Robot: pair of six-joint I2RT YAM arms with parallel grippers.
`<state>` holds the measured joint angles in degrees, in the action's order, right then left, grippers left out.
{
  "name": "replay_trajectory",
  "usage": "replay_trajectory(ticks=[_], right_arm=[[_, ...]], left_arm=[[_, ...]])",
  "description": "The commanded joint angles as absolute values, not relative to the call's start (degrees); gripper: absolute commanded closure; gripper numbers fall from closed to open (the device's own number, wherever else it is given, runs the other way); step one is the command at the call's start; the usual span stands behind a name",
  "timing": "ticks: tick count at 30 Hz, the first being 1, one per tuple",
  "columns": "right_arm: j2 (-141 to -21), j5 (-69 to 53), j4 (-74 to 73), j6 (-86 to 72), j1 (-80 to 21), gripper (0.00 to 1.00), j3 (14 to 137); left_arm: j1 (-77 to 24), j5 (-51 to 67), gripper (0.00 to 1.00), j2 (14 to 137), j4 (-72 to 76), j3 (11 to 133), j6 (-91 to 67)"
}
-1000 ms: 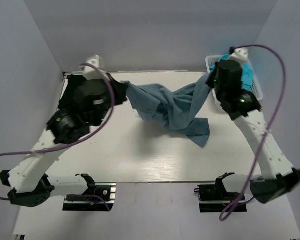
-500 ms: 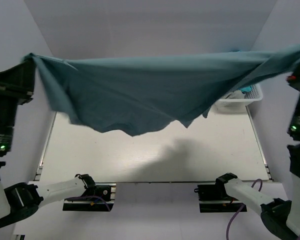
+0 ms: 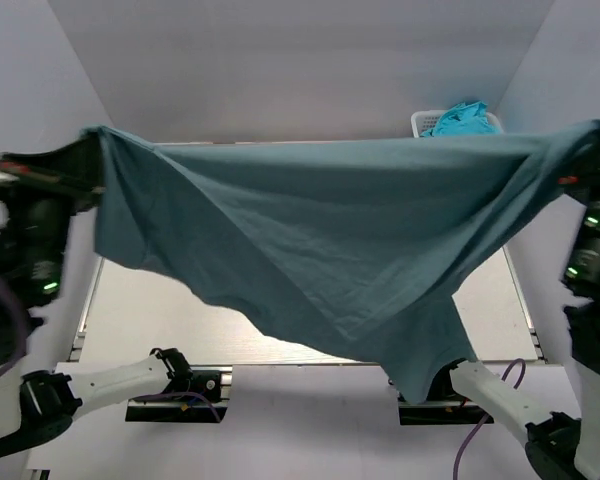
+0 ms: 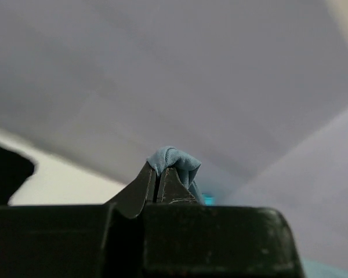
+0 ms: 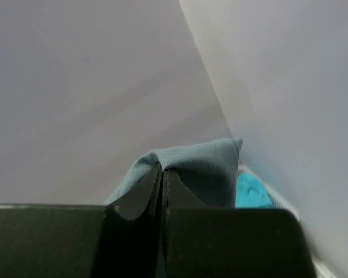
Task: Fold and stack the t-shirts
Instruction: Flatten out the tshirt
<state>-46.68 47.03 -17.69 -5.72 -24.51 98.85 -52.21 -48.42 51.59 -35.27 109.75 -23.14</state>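
Since a moment ago the slate-blue t-shirt (image 3: 320,230) has dropped lower in the overhead view. Its top edge now runs below the white basket (image 3: 418,122) at the far right corner, so the basket shows above it. The cloth's lowest point has swung from left of centre over to the right. A second back it was only a twisted bundle held up off the table (image 3: 150,310) between the two arms.

Now it hangs in the air as a wide sheet, stretched almost from wall to wall and held up by its two top corners. From that taut edge it falls in long diagonal folds to a point at the near right, which drapes in front of the base end of the right arm (image 3: 500,400). Most of the table is hidden behind it, with only pale strips showing at the left and right.

The left gripper (image 4: 158,176) has its fingers pressed tight together, and a small puff of blue cloth bulges out above the tips. The right gripper (image 5: 162,174) is clamped just the same, with a fold of the same shirt sticking up past its fingers. Both are raised high and far apart, one at each side of the scene.

Turquoise t-shirts (image 3: 462,117) sit heaped in the basket, well behind the stretched one.
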Motion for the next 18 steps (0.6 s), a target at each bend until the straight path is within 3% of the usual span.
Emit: replay_trajectory(ticks=[1,3,8,10,11,16,17,18], right_arm=[[-52.5,48.8,-20.6,-11.7,-24.3,1.00,89.1],[-55.7,47.7,-21.3,-17.8,-24.0,1.00,85.1],[-71.5,39.0,-23.1,-26.5,-22.2,1.00,76.4],[-76.1,37.4,-22.9,-28.2,-20.3,1.00,76.5],[-84.3,35.8,-23.7,-28.7,-19.1,1.00,79.9],[-104.7,33.1,-25.8,-27.5,-14.6,1.00,91.0],[-107.3,32.0,-26.4,-26.7,-14.3,0.98,95.1],[-114.5,31.3,-28.0,-25.9,-14.0,0.69,100.5]], left_arm=[[-52.7,-63.3,1.00,55.9,-29.8,98.4,-24.9],[-52.7,-69.2,1.00,57.6,-29.0,91.9,-28.3],[-46.8,-70.3,1.00,64.8,-32.3,80.7,-38.2],[-42.3,-65.4,1.00,67.2,-30.5,75.7,-41.0],[-37.0,-59.6,1.00,69.1,-30.0,74.4,-41.8],[-23.2,-46.6,1.00,93.3,-29.3,77.4,-48.1],[-20.3,-44.1,0.91,97.1,-31.0,84.2,-48.2],[-19.3,-42.3,0.73,100.4,-32.9,87.9,-48.2]])
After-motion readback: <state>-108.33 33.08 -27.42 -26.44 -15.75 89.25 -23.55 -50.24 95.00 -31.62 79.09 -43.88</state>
